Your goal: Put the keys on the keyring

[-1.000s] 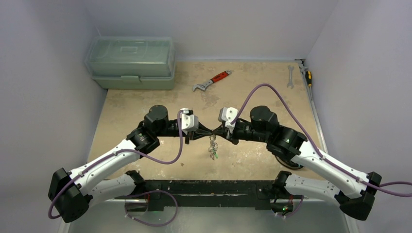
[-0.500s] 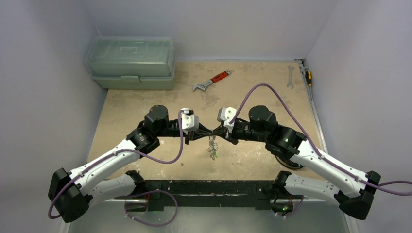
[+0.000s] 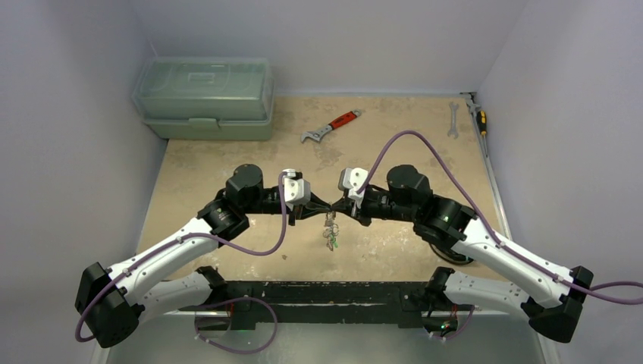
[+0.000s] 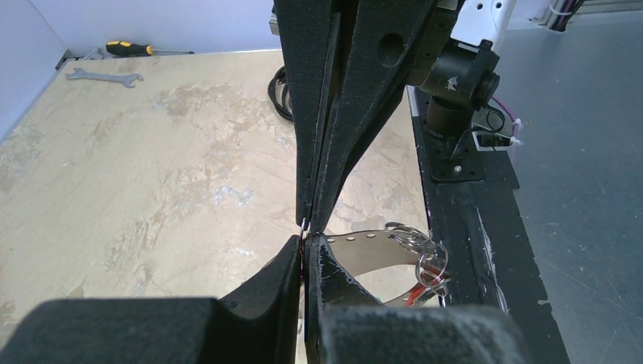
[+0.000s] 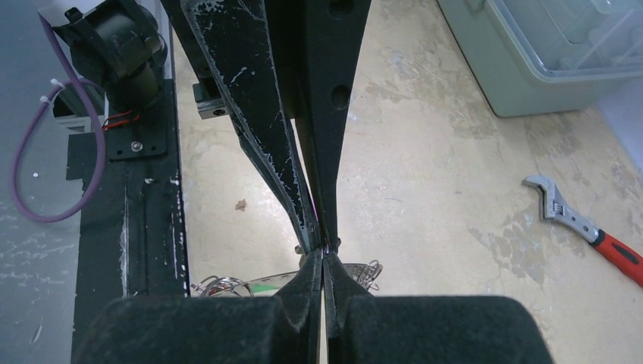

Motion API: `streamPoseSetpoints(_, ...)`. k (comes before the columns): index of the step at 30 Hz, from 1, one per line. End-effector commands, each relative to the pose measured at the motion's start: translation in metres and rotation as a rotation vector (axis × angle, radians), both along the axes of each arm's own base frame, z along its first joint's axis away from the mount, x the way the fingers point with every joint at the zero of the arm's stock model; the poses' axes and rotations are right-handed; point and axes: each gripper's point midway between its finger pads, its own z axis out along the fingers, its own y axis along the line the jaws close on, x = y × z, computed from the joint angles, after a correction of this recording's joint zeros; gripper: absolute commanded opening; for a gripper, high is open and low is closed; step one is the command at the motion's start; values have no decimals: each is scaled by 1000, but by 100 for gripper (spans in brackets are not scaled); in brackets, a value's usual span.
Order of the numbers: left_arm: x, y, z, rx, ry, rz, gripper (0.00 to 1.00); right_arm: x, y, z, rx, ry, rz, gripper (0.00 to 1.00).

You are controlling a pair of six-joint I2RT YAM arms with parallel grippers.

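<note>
Jaws of left gripper (image 3: 325,208) and right gripper (image 3: 337,208) meet tip to tip, both pinched shut on keyring (image 3: 330,220); keys (image 3: 330,238) dangle at six o'clock.

left tool (image 3: 324,209), right tool (image 3: 339,209) touching, keys (image 3: 330,236) (dangling)

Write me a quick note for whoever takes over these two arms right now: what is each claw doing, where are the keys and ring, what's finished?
Left gripper: shut, pinching the thin silvery metal keyring above the beige table.
Right gripper: shut, tip to tip against the left; what it pinches is hidden.
Small silver keys with coloured tags: hanging in a bunch under the tips.
Done: the bunch is held up, apparently on the ring.
Left: check whether a key is being threaded at the tips; finish it.
</note>
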Motion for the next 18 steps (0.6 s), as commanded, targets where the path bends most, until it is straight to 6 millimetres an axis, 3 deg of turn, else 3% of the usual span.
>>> streamPoseSetpoints(1,-1,-3,55,-123,-125,-10,0,-7,5,8,21,-2,50,0)
streamPoseSetpoints(6,-1,-1,60,-137,-131,-2,1,-7,3,28,102,-67,44,0)
streamPoseSetpoints(11,-3,0,63,-145,-143,-1,46,-10,0,42,164,-103,40,0)
streamPoseSetpoints(13,-2,3,65,-144,-155,11,54,-11,-2,47,186,-116,36,0)
streamPoseSetpoints(15,-2,6,66,-140,-175,21,56,-11,-3,50,199,-123,30,0)
streamPoseSetpoints(18,-2,8,67,-138,-195,24,50,-12,-5,57,223,-134,28,0)
